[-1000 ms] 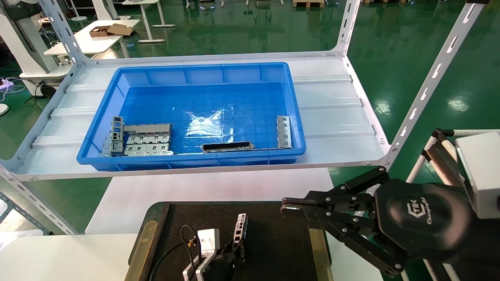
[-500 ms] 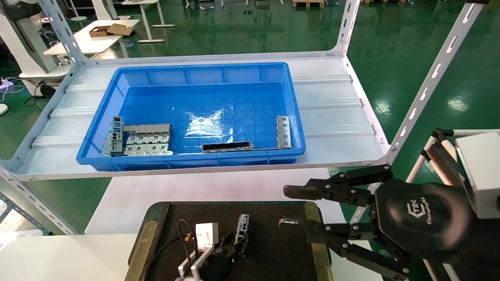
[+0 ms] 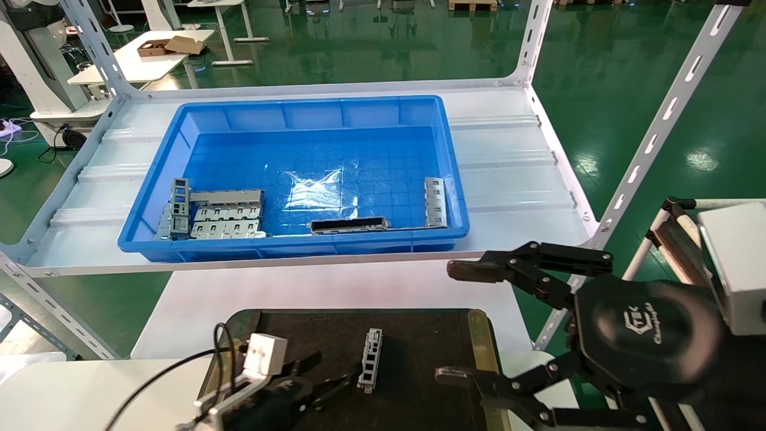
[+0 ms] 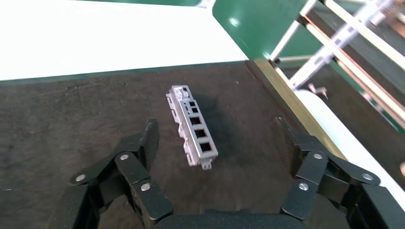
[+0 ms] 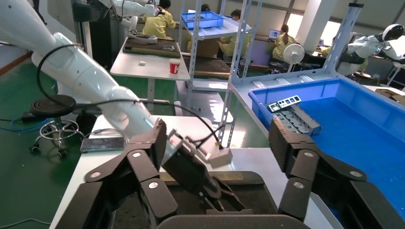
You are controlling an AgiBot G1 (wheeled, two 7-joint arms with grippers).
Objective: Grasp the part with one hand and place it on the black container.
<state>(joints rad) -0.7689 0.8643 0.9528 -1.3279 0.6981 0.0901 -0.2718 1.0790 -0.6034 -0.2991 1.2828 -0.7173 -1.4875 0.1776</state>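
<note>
The part [image 3: 371,360], a slim light-grey ladder-like bar, lies free on the black container [image 3: 419,341] near its middle. In the left wrist view the part [image 4: 192,126] rests on the black container's dark surface [image 4: 71,119], ahead of my left gripper [image 4: 218,133] and touching neither finger. My left gripper [image 3: 326,377] is open and empty, low over the black container just left of the part. My right gripper [image 3: 455,323] is wide open and empty, above the container's right brass strip. The right wrist view shows the right gripper [image 5: 218,138] open, with the left gripper [image 5: 222,200] beyond it.
A big blue crate [image 3: 149,197] stands on the white shelf behind and holds flat grey plates [image 3: 224,218], a long bar with a black face [image 3: 348,225] and another ladder-like bar [image 3: 435,202]. Slanted shelf posts [image 3: 646,149] rise at the right.
My left gripper has opened, let go of the part and drawn back to the left; the part now lies on the black container. My right gripper has opened from shut to wide.
</note>
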